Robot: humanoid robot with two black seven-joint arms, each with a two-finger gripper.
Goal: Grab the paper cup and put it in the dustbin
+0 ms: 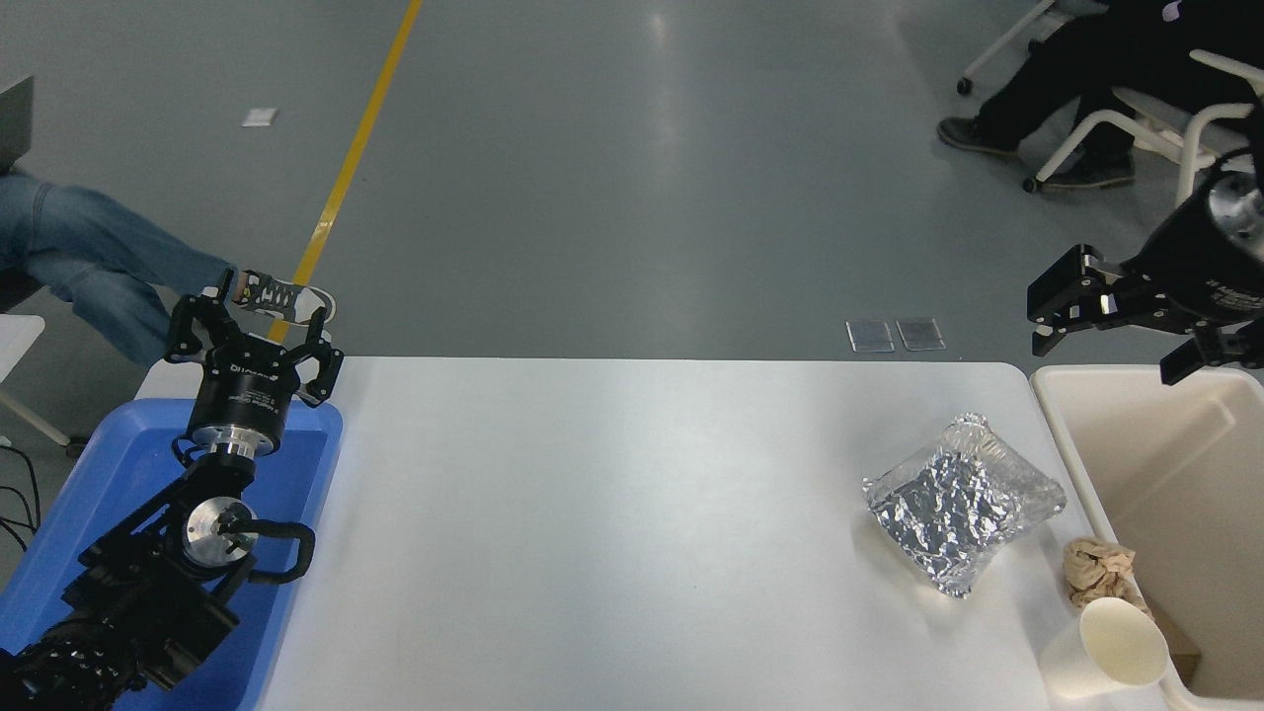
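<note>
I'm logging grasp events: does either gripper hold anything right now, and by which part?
Nothing is held. The right gripper is open and empty, high above the dustbin; the paper cup stands untouched; the left gripper is parked, open.

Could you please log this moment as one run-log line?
right tool: open, above table's far right corner | paper cup: upright beside dustbin | left tool: parked over blue bin

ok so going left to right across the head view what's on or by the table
blue bin → left gripper → foil packet → paper cup → dustbin
</note>
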